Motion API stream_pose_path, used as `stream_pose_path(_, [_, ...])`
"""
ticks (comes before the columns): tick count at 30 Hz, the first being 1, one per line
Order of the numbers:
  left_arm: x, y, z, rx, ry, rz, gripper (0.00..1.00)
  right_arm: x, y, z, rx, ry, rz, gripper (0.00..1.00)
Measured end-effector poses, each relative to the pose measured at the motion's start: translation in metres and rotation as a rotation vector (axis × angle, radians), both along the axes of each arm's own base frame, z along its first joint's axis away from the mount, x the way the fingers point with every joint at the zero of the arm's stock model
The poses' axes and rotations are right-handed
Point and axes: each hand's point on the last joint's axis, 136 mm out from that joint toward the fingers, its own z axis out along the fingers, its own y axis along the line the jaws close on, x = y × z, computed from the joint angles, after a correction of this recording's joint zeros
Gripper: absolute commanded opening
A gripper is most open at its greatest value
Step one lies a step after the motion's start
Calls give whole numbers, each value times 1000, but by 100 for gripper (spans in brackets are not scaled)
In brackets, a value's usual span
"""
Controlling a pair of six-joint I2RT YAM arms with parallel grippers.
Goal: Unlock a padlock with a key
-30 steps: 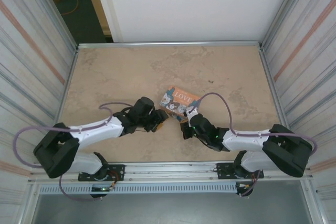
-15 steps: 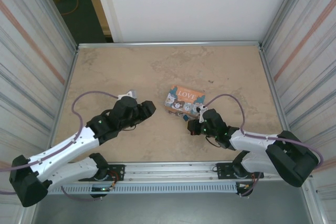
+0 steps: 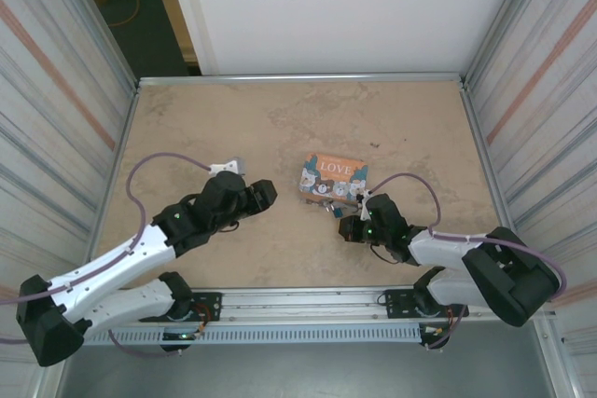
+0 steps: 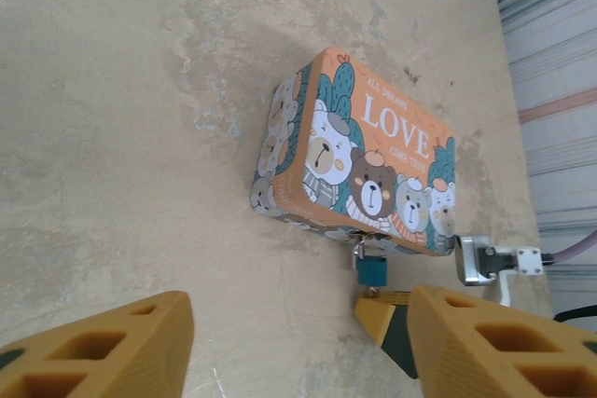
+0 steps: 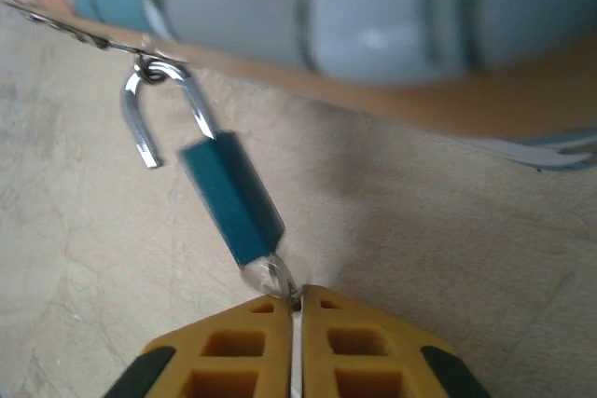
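1. At the box (image 4: pixel 373 156) front, the padlock (image 5: pixel 229 198) hung with one shackle (image 5: pixel 140 128) end free, so unlocking looked done.
2. My right gripper (image 5: pixel 294 309) narrowly pinched the key (image 5: pixel 269 277) in its base; my left gripper (image 4: pixel 298 351) stood wide, empty.

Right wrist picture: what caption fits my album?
Right gripper pinches the key in the padlock, its shackle open on the box.

The small teal-bodied padlock (image 5: pixel 229 198) slants just beside the orange picture box (image 4: pixel 392 128). Its thin metal shackle is sprung open and hooked through the box's clasp. The small silvery key (image 5: pixel 269 275) sits in its keyhole.
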Motion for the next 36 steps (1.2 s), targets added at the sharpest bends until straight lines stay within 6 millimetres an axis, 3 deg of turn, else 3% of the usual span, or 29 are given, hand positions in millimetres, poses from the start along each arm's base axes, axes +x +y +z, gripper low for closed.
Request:
stream_pose_path(9, [19,-3,-15,97,26,-51,80,-3,-11,11,-15,-9,-11,53])
stream_pose_path(20, [52,-18,-49,144,121,-152,83,12,-39,60,57,-118,-108,100])
stream_pose_path(28, [77,-46,-66,108,188,-241,84,28,-52,67,60,-104,-153,100])
stream_pose_path(36, [102,-80,-82,75,241,-325,85,59,-46,70,18,-85,-112,100])
